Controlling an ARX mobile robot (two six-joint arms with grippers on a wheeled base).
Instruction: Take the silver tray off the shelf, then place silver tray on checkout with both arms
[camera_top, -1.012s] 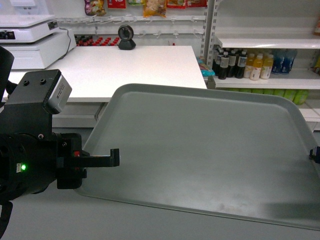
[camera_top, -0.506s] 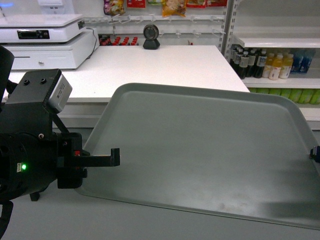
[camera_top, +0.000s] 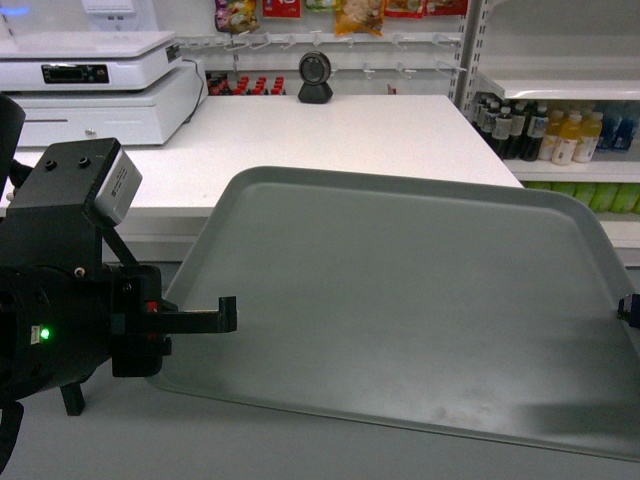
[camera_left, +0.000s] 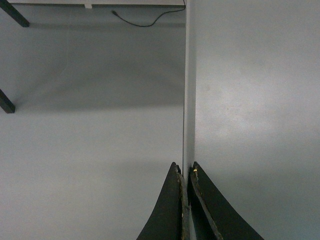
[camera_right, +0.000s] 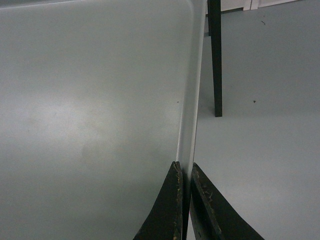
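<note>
White is the checkout, the broad counter at the back. In front of it, held in the air over the grey floor, is the silver tray. Its left rim is pinched by the left gripper, fingers narrowed onto the edge. Its right rim is clamped likewise by the right gripper. At the counter's far edge a black scanner is seen.

Bottled drinks shelved right; snack bags — hanging.
</note>
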